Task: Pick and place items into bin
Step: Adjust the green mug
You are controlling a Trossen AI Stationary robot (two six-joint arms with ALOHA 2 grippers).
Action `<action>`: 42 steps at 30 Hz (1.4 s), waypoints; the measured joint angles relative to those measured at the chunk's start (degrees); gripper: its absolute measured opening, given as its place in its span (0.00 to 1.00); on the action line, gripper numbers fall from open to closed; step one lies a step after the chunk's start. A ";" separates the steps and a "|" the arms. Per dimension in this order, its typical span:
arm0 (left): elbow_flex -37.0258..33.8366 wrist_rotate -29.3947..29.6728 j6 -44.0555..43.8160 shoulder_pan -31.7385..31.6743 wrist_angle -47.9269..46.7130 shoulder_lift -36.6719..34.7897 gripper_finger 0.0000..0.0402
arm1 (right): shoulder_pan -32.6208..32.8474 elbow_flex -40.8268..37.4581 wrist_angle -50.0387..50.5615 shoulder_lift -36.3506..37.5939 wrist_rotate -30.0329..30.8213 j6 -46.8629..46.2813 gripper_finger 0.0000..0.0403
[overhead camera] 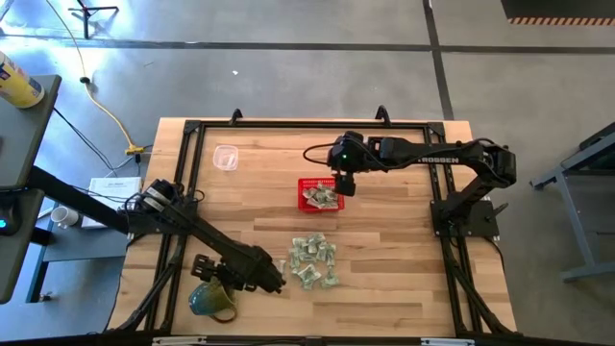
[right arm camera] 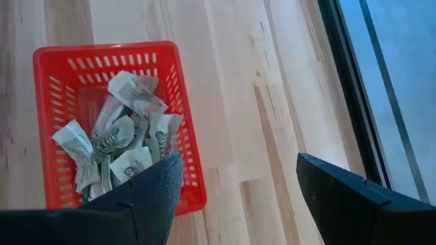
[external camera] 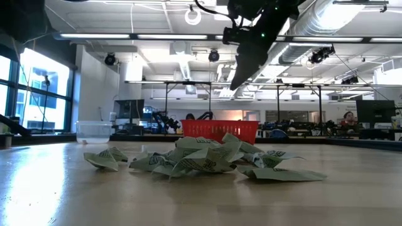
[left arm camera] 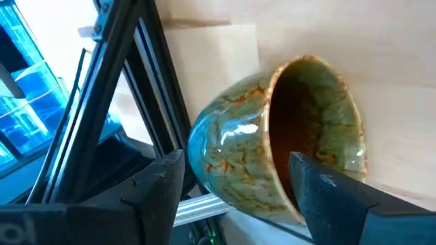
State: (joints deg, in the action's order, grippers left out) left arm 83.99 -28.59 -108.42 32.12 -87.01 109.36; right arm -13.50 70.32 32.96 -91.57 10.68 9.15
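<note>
A loose pile of pale green-and-white packets point(overhead camera: 312, 261) lies on the wooden table near its front middle point(external camera: 201, 160). The red mesh basket point(overhead camera: 320, 194) stands farther back and holds several packets point(right arm camera: 119, 146). My right gripper point(right arm camera: 238, 160) hangs open over the basket's right rim with nothing between its fingers; the low view shows it point(external camera: 239, 75) above the basket point(external camera: 220, 130). My left gripper point(left arm camera: 235, 160) is open at the near left corner. Its fingers are above a green-glazed mug point(left arm camera: 272, 136) with a brown inside.
The mug point(overhead camera: 211, 303) lies on its side close to the table's near left corner, beside the black frame rail point(left arm camera: 122, 102). A clear plastic cup point(overhead camera: 226, 157) sits at the far left. Bare wood lies between the pile and the basket, and to the pile's right.
</note>
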 joint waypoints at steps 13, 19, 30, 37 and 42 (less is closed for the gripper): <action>-0.23 -5.36 -0.85 3.66 1.14 0.00 0.66 | -0.02 0.00 -1.52 0.00 -1.27 -0.11 0.69; -0.23 -5.42 -2.88 5.19 3.02 0.00 0.47 | 0.00 0.00 -2.46 0.00 -2.29 -0.13 0.69; -0.18 -6.35 -2.24 5.55 1.59 -0.07 0.13 | -0.01 0.00 -2.41 0.00 -2.30 -1.50 0.69; -0.18 -3.20 -0.73 5.80 1.61 -0.04 0.22 | -0.02 0.00 -2.39 0.00 -2.29 -2.57 0.69; -0.22 1.92 -0.20 5.00 1.35 0.07 0.19 | -0.01 0.00 -2.37 0.00 -2.27 -3.34 0.69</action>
State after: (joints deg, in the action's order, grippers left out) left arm 83.78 -26.67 -108.62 37.13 -85.66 109.43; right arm -13.51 70.32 30.59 -91.57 8.41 5.81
